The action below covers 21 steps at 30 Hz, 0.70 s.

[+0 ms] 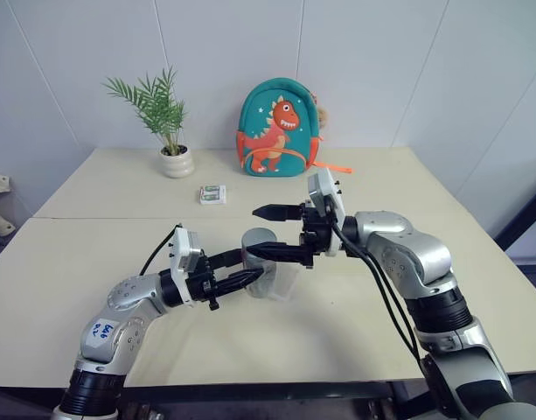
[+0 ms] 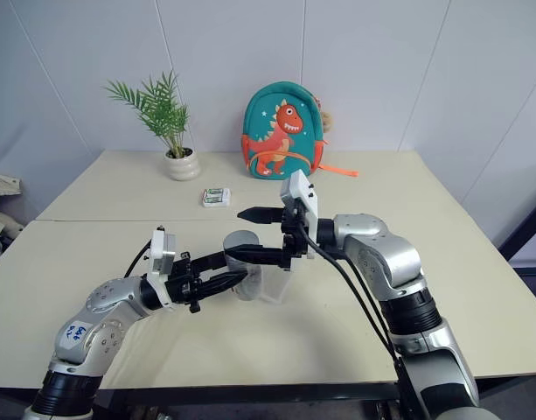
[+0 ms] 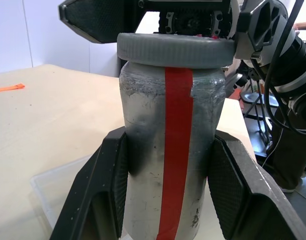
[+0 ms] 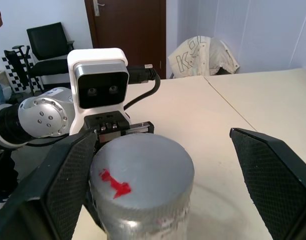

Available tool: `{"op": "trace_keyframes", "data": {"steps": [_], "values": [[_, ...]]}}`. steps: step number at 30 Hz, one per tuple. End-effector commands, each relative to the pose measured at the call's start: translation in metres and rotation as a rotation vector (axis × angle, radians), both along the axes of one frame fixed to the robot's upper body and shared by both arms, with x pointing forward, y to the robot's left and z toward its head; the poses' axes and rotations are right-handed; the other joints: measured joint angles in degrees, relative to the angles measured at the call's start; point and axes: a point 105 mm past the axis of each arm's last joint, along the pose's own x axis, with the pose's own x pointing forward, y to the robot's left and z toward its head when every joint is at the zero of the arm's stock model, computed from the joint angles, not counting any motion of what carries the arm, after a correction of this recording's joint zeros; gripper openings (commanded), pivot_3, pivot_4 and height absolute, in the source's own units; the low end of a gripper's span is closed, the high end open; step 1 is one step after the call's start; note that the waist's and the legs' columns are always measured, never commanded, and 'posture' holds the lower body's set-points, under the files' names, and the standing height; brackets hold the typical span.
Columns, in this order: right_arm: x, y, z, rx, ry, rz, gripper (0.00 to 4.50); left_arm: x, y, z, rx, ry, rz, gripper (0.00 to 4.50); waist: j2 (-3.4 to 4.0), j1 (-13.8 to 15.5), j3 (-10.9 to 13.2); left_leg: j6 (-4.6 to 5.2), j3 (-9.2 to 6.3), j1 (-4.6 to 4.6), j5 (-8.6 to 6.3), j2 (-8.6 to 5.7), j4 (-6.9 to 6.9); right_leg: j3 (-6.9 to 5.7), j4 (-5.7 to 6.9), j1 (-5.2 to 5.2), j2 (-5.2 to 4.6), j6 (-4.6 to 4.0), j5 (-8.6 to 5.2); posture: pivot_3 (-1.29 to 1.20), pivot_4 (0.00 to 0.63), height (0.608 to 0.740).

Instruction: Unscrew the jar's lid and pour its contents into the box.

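Two grippers meet over the middle of the table (image 1: 93,201). The left gripper (image 3: 167,165) pinches the silvery jar (image 3: 167,150) by its sides, holding it upright just above the clear box (image 1: 285,278). The lid (image 4: 140,167) sits on the jar. The right gripper (image 1: 261,232) reaches in level from the right, its fingers spread wide on either side of the lid.

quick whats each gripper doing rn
left gripper: shut on the jar
right gripper: open, fingers either side of the lid
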Motion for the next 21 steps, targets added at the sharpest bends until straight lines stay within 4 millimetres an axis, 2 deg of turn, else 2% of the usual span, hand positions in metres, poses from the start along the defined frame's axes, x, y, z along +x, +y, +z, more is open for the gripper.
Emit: {"op": "trace_keyframes", "data": {"steps": [1,6,10,17,21], "values": [[0.019,-0.034,0.006,0.027,-0.016,-0.142,4.48,-0.010,-0.003,0.010,-0.009,-0.062,-0.048,1.88,0.00,0.04,0.00,0.00,0.00,-0.01,0.00,-0.01,0.01,0.00,-0.01,0.00,0.00,0.00,0.00,0.00,0.150,0.740],[0.026,-0.050,0.003,0.017,-0.010,-0.182,4.48,-0.010,-0.001,0.011,-0.007,-0.065,-0.046,1.88,0.01,-0.15,0.00,0.01,0.00,-0.05,0.00,-0.03,0.05,0.01,-0.05,0.01,-0.01,0.03,0.02,0.00,0.150,0.740],[0.028,-0.054,0.008,0.029,-0.014,-0.184,4.48,-0.010,0.000,0.011,-0.003,-0.065,-0.046,1.88,0.04,-0.21,0.02,0.01,0.03,-0.04,0.00,0.01,0.04,0.05,-0.01,-0.01,0.06,0.04,0.02,0.00,0.150,0.740],[-0.005,-0.027,0.029,0.104,-0.007,-0.011,4.48,-0.010,0.001,0.010,0.000,-0.064,-0.046,1.88,0.04,-0.11,0.02,0.01,0.01,-0.05,0.00,0.01,0.05,0.07,-0.02,-0.01,0.06,0.05,0.03,0.00,0.150,0.740],[-0.024,-0.008,0.033,0.113,-0.006,0.076,4.48,-0.010,0.000,0.010,0.002,-0.060,-0.048,1.88,0.04,-0.02,0.02,0.00,-0.01,-0.05,0.00,0.02,0.06,0.06,-0.01,-0.01,0.06,0.05,0.03,0.00,0.150,0.740]]}}
